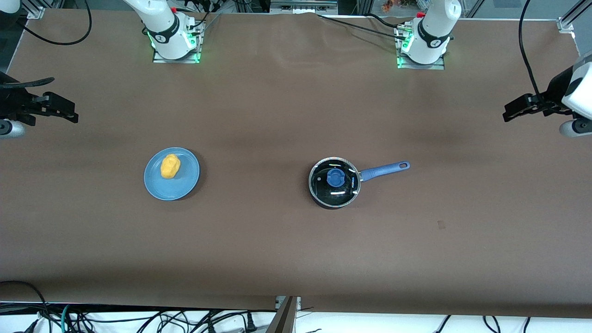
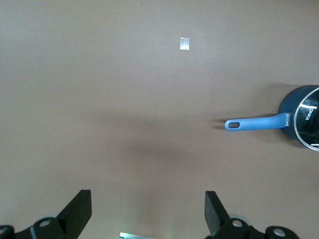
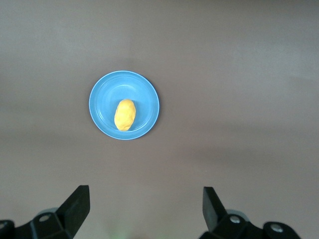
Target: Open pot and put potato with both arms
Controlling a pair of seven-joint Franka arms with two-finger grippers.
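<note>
The brown table [image 1: 277,115] carries everything, and the pot serves as the landmark here. Both arms wait high at the table's two ends. The left arm [image 1: 432,32] rises from its base well farther from the front camera than the pot, and its left gripper [image 1: 520,108] hangs over bare table at the left arm's end, well apart from the pot, with its fingers [image 2: 79,211] spread wide and holding nothing. The right arm [image 1: 162,27] rises from its own base, and its right gripper [image 1: 58,108] hangs over the table at the right arm's end, far from the pot, with its fingers [image 3: 77,206] likewise spread wide and empty.

The pot [image 1: 334,181] sits upright on the table, roughly midway between the two ends, somewhat toward the left arm's end. Its glass lid [image 1: 344,189] lies on the rim, closed, with the blue knob [image 1: 335,177] at its centre. The long blue handle [image 1: 384,170] gives the pot its long axis: it points toward the left arm's end, angled slightly away from the front camera.

A blue plate [image 1: 182,185] lies well apart from the pot, toward the right arm's end, about level with it. The potato [image 1: 169,166] rests on the plate, its long axis running nearly toward and away from the front camera, slightly tilted.

A small pale mark [image 1: 441,225] lies on the table nearer the front camera than the handle.
</note>
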